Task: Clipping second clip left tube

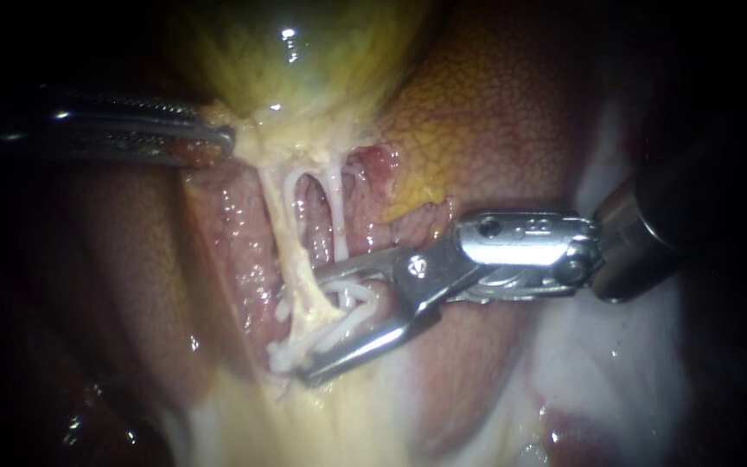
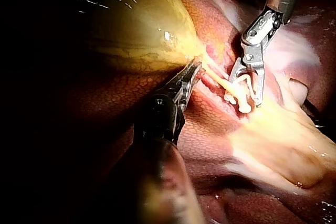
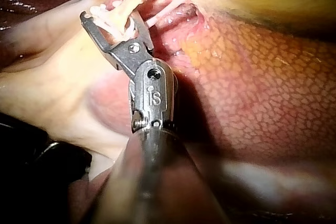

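Note:
The yellow-green gallbladder [image 1: 304, 60] narrows into two pale tubes, the left tube [image 1: 291, 251] and the right tube [image 1: 337, 216]. My left instrument [image 1: 222, 143] comes in from the left and its jaws are shut on the gallbladder's neck, as the left wrist view also shows [image 2: 193, 71]. My right instrument [image 1: 309, 327] reaches in from the right. Its jaws stand wide apart and carry a white clip [image 1: 339, 322]. They straddle the lower part of the left tube. In the right wrist view the jaws [image 3: 108, 18] hold the clip [image 3: 105, 19] around the pale strand.
Red-brown mottled liver [image 1: 494, 112] lies behind and to the right of the tubes. Pale yellowish tissue [image 1: 304, 424] spreads below the jaws, and whitish tissue [image 1: 598, 363] lies under the right instrument's shaft.

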Action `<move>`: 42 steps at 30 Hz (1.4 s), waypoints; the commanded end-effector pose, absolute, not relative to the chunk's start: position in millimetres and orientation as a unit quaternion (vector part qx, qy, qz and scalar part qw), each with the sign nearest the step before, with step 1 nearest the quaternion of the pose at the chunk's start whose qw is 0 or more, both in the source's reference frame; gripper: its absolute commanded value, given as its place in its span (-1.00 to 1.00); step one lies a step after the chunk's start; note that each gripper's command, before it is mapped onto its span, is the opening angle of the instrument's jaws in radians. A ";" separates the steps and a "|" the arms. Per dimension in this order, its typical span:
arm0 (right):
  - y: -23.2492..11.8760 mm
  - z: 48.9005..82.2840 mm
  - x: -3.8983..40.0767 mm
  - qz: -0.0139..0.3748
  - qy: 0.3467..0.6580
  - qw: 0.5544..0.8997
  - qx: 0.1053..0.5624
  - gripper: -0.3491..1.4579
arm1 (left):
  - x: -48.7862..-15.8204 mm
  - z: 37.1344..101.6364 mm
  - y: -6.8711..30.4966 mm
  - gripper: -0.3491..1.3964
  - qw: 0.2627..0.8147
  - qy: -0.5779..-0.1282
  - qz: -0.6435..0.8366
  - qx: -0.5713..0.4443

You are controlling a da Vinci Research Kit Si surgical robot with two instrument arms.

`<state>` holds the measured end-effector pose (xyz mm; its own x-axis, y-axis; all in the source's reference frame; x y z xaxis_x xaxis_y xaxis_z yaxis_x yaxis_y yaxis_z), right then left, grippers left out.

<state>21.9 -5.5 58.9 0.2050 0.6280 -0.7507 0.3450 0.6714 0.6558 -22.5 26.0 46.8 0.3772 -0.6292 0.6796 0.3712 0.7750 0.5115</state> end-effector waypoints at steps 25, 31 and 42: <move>-6.8 56.4 22.9 0.083 0.637 0.641 0.420 -0.30 | -22.5 46.8 26.0 -1.00 0.818 -0.467 -0.306 0.138; -6.8 56.3 22.7 0.092 0.631 0.639 0.430 -0.61 | -22.5 46.8 26.0 -1.00 0.818 -0.467 -0.306 0.138; -6.1 55.9 22.7 0.128 0.609 0.632 0.461 -1.00 | -22.5 46.8 26.0 -1.00 0.818 -0.467 -0.305 0.138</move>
